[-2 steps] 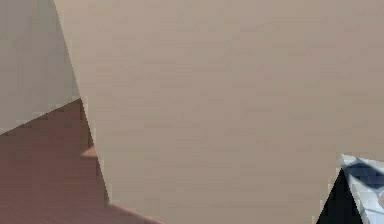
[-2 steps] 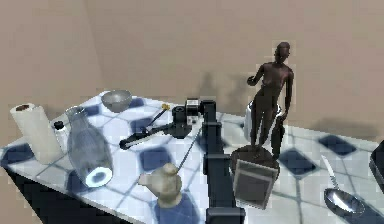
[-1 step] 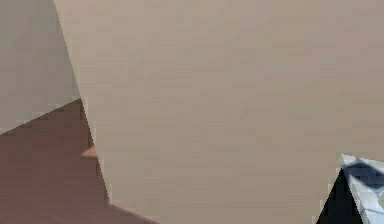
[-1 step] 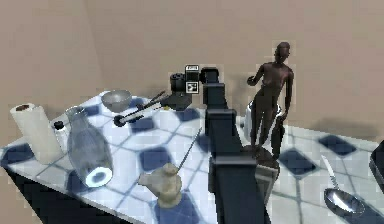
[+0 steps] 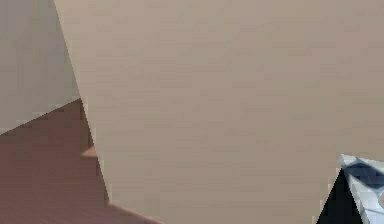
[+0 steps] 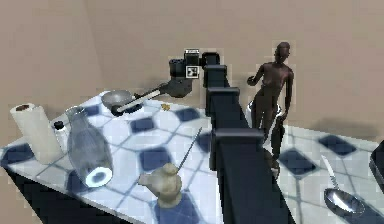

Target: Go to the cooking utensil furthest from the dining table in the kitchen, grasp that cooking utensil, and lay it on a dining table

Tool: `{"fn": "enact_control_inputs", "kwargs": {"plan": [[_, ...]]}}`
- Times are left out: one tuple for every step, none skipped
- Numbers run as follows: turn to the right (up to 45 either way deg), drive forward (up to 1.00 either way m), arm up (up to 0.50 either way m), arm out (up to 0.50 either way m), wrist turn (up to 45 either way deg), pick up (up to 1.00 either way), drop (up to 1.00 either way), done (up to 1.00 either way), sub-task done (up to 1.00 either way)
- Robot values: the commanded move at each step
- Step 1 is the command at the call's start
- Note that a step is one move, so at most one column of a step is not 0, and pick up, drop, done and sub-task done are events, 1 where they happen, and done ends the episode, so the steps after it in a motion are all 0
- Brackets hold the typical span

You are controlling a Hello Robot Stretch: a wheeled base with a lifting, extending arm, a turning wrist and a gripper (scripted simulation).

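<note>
Jaws seen at pan (image 6: pixel 117 99) handle on tiled surface (image 6: pixel 150 158) | grasp: cannot be told | statue (image 6: pixel 272 85) noted beside arm (image 6: pixel 235 150)

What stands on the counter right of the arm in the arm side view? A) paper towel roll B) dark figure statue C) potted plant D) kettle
B: a dark statue of a standing figure rises from the tiled counter just right of the arm bar.
</note>
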Motion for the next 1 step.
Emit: {"fn": "enact_control_inputs", "kwargs": {"plan": [[0.0,0.00,0.00,0.00,-45.0,0.00,0.00,0.00,0.00]]}}
